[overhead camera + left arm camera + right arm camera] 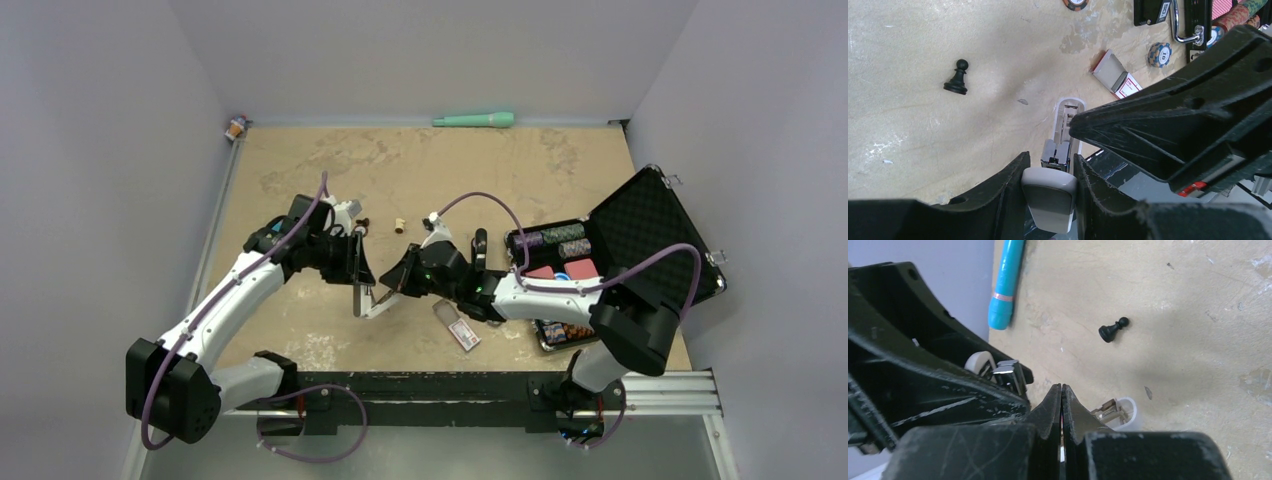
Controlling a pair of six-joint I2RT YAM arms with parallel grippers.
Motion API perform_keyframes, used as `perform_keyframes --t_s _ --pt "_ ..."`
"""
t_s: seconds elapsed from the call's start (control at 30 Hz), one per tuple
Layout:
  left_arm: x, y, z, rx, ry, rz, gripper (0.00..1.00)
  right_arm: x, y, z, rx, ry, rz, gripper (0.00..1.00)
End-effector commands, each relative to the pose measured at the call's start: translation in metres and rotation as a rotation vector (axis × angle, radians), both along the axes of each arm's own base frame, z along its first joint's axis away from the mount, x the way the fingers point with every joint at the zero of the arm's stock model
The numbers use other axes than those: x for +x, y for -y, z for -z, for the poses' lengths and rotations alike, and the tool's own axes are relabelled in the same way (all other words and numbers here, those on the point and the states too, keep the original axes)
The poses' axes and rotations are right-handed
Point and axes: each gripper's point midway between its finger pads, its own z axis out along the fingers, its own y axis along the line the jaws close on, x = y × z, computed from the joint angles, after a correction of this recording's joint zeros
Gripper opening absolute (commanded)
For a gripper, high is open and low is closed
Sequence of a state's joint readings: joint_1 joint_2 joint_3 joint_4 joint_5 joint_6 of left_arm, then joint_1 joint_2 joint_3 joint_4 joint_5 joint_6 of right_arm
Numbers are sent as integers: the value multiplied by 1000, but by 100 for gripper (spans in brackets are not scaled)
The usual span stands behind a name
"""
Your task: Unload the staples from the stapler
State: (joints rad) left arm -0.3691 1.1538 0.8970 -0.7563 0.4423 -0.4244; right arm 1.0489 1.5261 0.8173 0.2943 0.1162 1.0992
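The stapler (360, 290) hangs open between the two arms, with a grey bar and a white arm (379, 304). My left gripper (356, 262) is shut on its rounded grey-white end (1049, 197). In the left wrist view the silvery magazine (1056, 156) and the white arm (1069, 109) point away from my fingers. My right gripper (388, 289) is shut, its tips (1062, 390) pressed together against the stapler's inside, beside the white end (1122, 412). I see nothing held between them. It fills the right of the left wrist view (1173, 125).
A black pawn (957, 77) stands on the tan table left of the stapler. A staple box (460, 328) lies near the right arm. An open poker chip case (620, 255) stands at the right. A teal marker (474, 120) lies at the back wall.
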Motion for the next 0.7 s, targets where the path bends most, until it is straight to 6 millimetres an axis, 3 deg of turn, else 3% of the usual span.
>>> perform_keyframes --t_s 0.0,0.5,0.67 --pt "5 8 -23 -43 76 37 0 5 -7 -4 -8 10 4 0" --pt "11 2 -20 -1 84 5 0 -11 -16 28 -77 -37 -40 0" --pt "17 -4 -16 41 80 -22 0 -33 -21 47 -107 -81 -74 0"
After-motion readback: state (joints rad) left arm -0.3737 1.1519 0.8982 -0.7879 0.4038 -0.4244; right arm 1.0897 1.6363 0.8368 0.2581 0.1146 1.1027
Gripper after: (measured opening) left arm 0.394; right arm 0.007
